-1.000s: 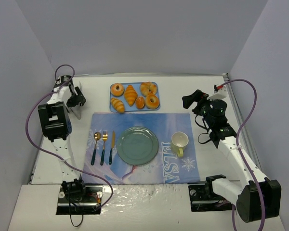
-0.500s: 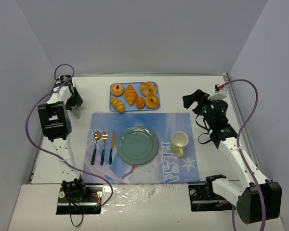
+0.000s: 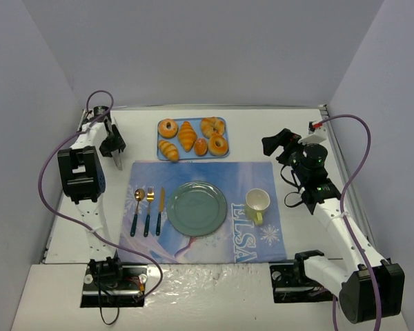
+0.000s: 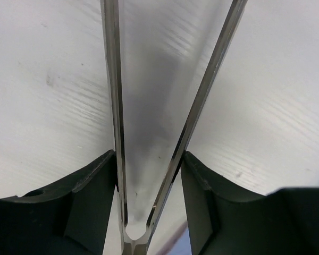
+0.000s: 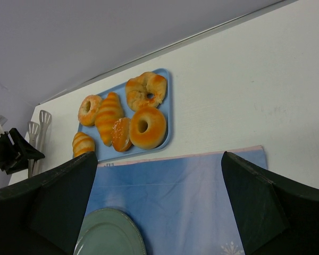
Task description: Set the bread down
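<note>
Tongs (image 4: 112,106) run up the middle of the left wrist view, their two thin metal arms joined in a narrow bend low down and splaying apart toward the top. The left gripper (image 4: 149,155) is clamped on them: one dark finger (image 4: 85,207) presses the outside of each arm just above the bend, with the white table (image 4: 42,79) beneath. Seen from above, this gripper (image 3: 114,146) holds the tongs (image 3: 116,162) level over the table, and the blue placemat (image 3: 200,172) begins just to its right.

The bread (image 3: 169,149) lies farther to that gripper's right, well apart from it, in the near-left corner of a blue tray (image 3: 198,126). It sits just beside a larger orange croissant (image 3: 187,136), and ring doughnuts and a small round bun fill the rest of the tray.

The right gripper (image 3: 271,143) has its fingers spread wide with nothing between them. In its own view the tray sits ahead of the fingers, and the bread (image 5: 83,144) is ahead and to the left — at the tray corner closest to the left gripper (image 5: 13,151). Below the fingers lies the rim of a green plate (image 5: 109,234).
</note>
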{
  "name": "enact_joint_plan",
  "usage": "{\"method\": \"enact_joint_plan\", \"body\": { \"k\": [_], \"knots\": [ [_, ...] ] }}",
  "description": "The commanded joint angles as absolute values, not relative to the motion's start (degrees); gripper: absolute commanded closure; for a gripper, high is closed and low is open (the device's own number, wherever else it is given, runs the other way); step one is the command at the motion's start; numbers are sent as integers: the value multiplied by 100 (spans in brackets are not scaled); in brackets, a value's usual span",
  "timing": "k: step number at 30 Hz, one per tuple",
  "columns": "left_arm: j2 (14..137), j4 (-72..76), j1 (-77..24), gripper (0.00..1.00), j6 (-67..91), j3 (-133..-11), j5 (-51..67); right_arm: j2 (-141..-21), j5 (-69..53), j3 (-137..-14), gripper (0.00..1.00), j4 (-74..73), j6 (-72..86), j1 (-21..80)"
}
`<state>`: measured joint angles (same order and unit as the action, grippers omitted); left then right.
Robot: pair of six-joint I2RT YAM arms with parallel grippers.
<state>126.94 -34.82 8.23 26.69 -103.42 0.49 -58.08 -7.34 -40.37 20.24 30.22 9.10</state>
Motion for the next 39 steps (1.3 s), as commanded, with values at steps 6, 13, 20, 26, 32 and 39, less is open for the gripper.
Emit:
{"method": "enact_joint_plan", "body": {
  "k": [6, 13, 20, 26, 32, 39],
  "knots": [
    [11376, -3710, 567, 56, 2697, -10475, -322, -5639, -819, -4069, 0, 2380, 3108, 965],
    [10984, -3780, 409, 56, 2669, -10394, -501, -5631, -847, -4069, 0, 2385, 3123, 964],
    [10672, -3904, 200, 59, 2623, -10420, -585, -5634, -875, -4052, 0, 2399, 3155, 963],
    [10315, -4113, -136, 60, 2522, -10466, -671, -5641, -888, -4076, 0, 2399, 3155, 974],
    [9906, -4227, -662, 60, 2417, -10345, -698, -5651, -905, -4096, 0, 2391, 3155, 984],
    [9568, -4324, -1174, 60, 2415, -10050, -593, -5625, -879, -4104, 0, 2356, 3155, 1011]
  ]
}}
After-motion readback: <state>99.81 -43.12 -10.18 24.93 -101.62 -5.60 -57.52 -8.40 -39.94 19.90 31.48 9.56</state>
